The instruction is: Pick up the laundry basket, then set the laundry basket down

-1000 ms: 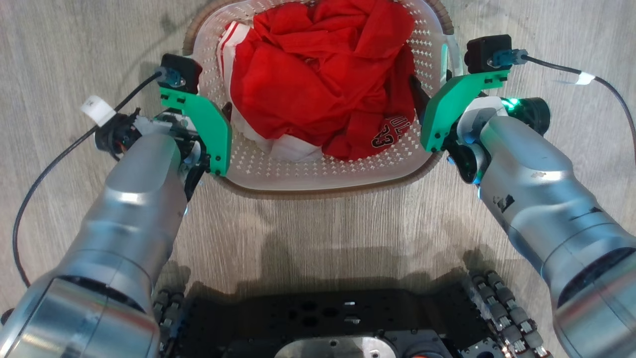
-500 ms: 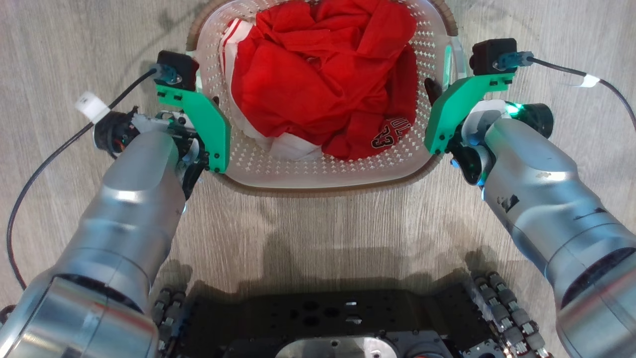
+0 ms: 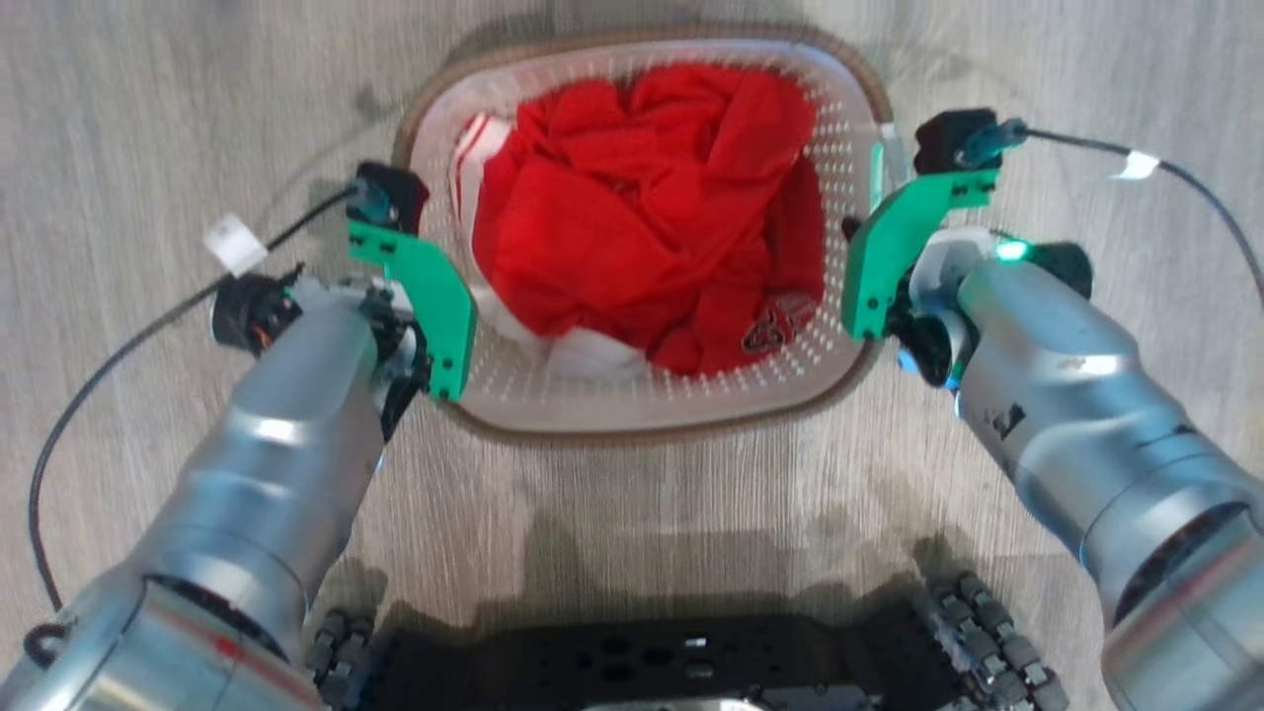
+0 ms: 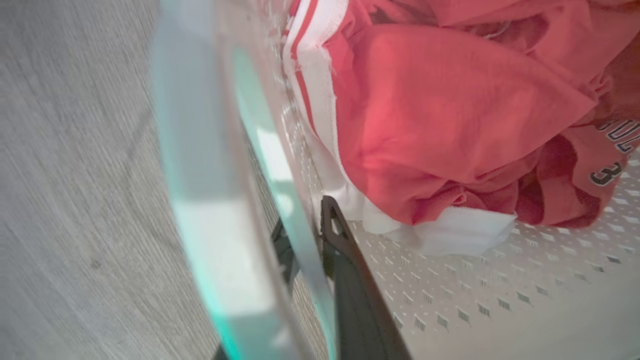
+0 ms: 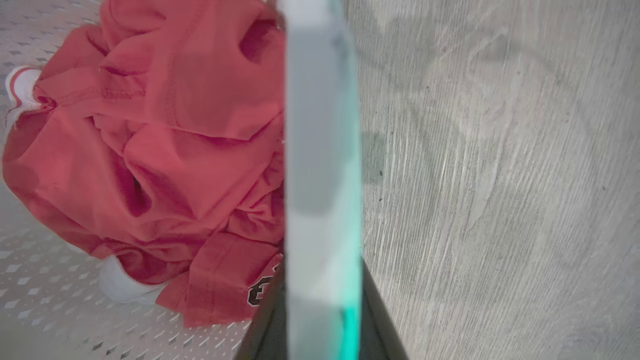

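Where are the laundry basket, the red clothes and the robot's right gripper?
laundry basket [image 3: 612, 403]: head view, bare perforated part of its near wall.
red clothes [image 3: 632, 227]: head view, middle of the heap.
right gripper [image 5: 321, 265]: right wrist view, midway between its two dark fingertips.

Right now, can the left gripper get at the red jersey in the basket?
Probably not: the left gripper is shut on the laundry basket, jaws astride its wall. The red jersey lies uncovered inside, but reaching it would mean letting go.
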